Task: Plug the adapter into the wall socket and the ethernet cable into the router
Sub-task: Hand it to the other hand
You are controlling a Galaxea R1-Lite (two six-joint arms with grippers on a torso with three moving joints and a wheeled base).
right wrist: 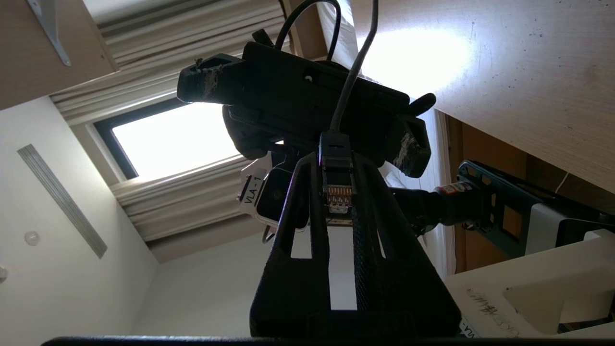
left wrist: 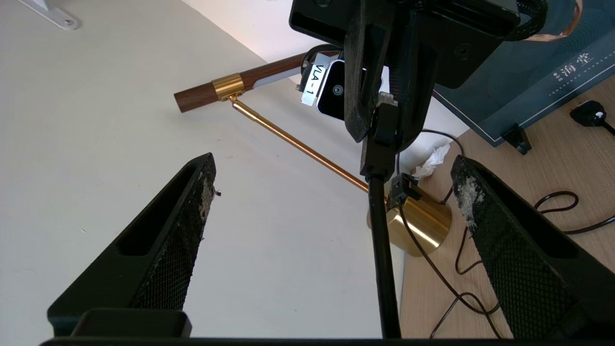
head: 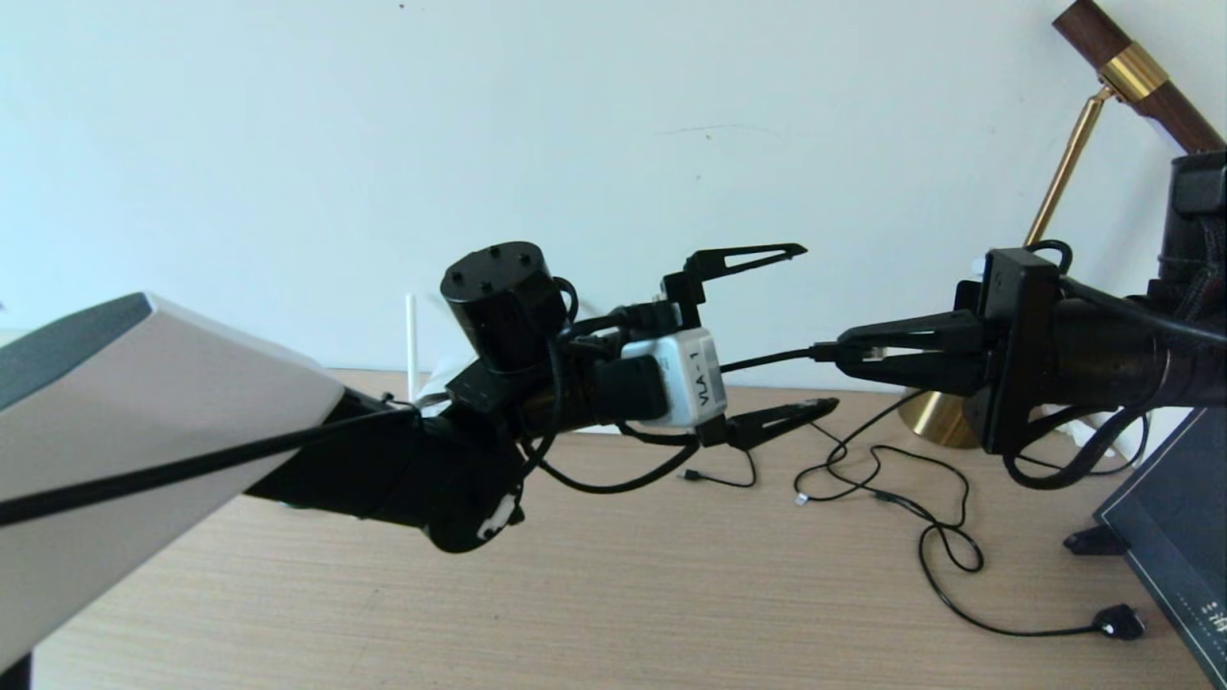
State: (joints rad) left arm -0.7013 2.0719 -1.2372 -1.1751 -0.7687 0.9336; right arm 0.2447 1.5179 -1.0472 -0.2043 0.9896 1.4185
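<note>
Wooden desk (head: 594, 594) against a pale wall, thin black cables strewn near a brass lamp base (head: 935, 417). Right gripper (head: 848, 353) is clamped on the ethernet cable (head: 767, 360), pinching the boot with the clear plug (right wrist: 338, 194) sitting between its fingers; the cable runs out past its tips toward the left gripper (head: 800, 331). Left gripper faces it with fingers spread wide, one above and one below the cable, touching nothing. Router is mostly hidden behind the left arm; only one white antenna (head: 411, 345) shows there. Adapter lies on the desk at the front right; wall socket is not visible. Risk: the left fingers closing off-centre would miss the thin cable or drag the plug askew in the right grip; a release before a firm pinch would drop it onto the desk.
</note>
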